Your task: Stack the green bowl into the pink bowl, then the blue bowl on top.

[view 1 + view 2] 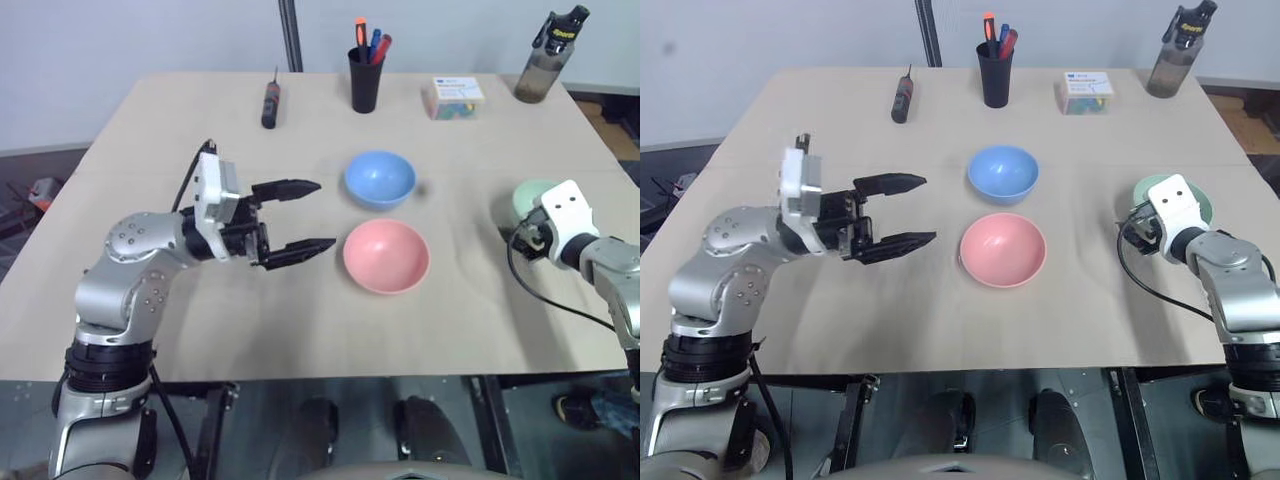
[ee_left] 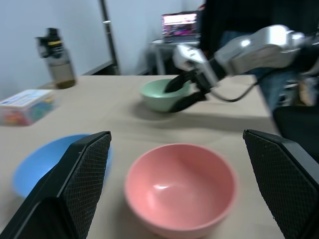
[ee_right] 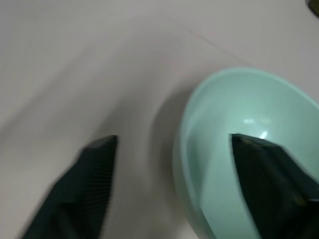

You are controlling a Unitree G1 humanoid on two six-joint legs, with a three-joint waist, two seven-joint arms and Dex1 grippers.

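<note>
The pink bowl [image 1: 386, 255] sits upright at the table's middle, with the blue bowl [image 1: 380, 178] just behind it. The green bowl [image 1: 527, 194] stands at the right side. My left gripper [image 1: 325, 214] hovers level to the left of the pink bowl, pointing at it, open and holding nothing. My right gripper [image 3: 172, 139] straddles the green bowl's [image 3: 239, 114] near rim, one finger inside and one outside, still apart from the wall. The left wrist view shows the same straddle on the green bowl [image 2: 157, 97].
Along the table's [image 1: 200, 320] far edge stand a black tool [image 1: 270, 103], a black pen cup [image 1: 366, 80], a small box of coloured bits [image 1: 453, 97] and a dark bottle [image 1: 545, 62]. A person in dark clothes [image 2: 234, 20] stands beyond the right side.
</note>
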